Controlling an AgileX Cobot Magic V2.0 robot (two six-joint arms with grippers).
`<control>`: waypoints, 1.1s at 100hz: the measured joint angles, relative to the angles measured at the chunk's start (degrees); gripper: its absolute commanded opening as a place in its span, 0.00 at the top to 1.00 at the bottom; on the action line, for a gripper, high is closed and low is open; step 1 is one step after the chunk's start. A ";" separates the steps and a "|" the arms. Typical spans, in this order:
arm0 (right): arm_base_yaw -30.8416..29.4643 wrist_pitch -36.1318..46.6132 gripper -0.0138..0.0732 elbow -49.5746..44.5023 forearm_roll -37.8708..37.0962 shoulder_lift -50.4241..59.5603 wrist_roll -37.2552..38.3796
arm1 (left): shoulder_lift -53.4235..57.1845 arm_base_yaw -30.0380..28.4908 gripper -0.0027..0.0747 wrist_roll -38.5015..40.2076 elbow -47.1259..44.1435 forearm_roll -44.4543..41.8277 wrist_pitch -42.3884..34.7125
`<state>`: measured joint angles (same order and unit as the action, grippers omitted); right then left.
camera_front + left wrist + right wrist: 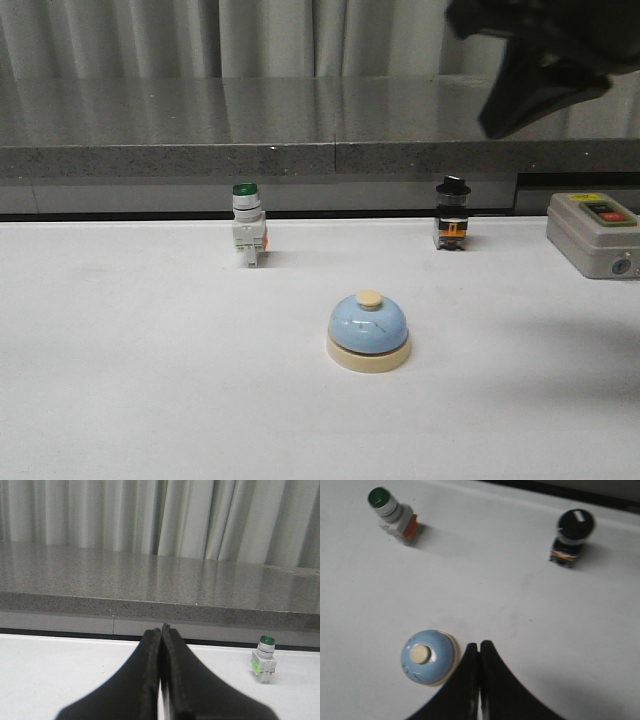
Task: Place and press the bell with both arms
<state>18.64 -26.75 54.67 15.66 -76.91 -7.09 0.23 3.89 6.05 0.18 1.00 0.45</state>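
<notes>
The light-blue bell (369,331) with its cream base and cream knob stands upright on the white table, a little right of centre. It also shows in the right wrist view (428,657). My right gripper (479,645) is shut and empty, high above the table, its tips beside the bell in that view. Part of the right arm (540,60) shows as a dark blur at the top right of the front view. My left gripper (162,630) is shut and empty, high over the table's left part; the bell is out of its view.
A green-capped white pushbutton switch (247,225) stands at the back left, and also shows in the other two views (264,658) (392,514). A black-knobbed switch (452,212) stands at the back right. A grey box with red and green buttons (594,234) sits far right. A grey ledge (300,150) runs behind.
</notes>
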 measured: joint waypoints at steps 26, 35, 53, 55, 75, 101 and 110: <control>-9.17 -0.44 0.91 -9.87 -3.68 16.68 0.00 | 0.00 0.00 0.99 0.00 0.00 0.00 0.00; -11.31 -0.58 0.91 -13.04 -3.90 23.00 0.00 | 0.00 0.00 0.99 0.00 0.00 0.00 0.00; -13.66 -0.24 0.91 -19.88 -3.98 35.46 0.00 | 0.00 0.00 0.99 0.00 0.00 0.00 0.00; -13.78 -0.04 0.91 -20.63 -4.07 36.95 0.00 | 0.00 0.00 0.99 0.00 0.00 0.00 0.00; -13.76 0.71 0.92 -25.97 -4.07 49.95 0.00 | 0.00 0.00 0.99 0.00 0.00 0.00 0.00; -13.76 -0.17 0.92 -26.47 -4.11 56.35 0.00 | 0.00 0.00 0.99 0.00 0.00 0.00 0.00; -13.76 -0.31 0.92 -26.47 -4.11 56.35 0.00 | 0.00 0.00 0.99 0.00 0.00 0.00 0.00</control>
<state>4.87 -27.06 28.19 11.54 -20.56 -7.09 0.23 3.89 6.05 0.18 1.00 0.45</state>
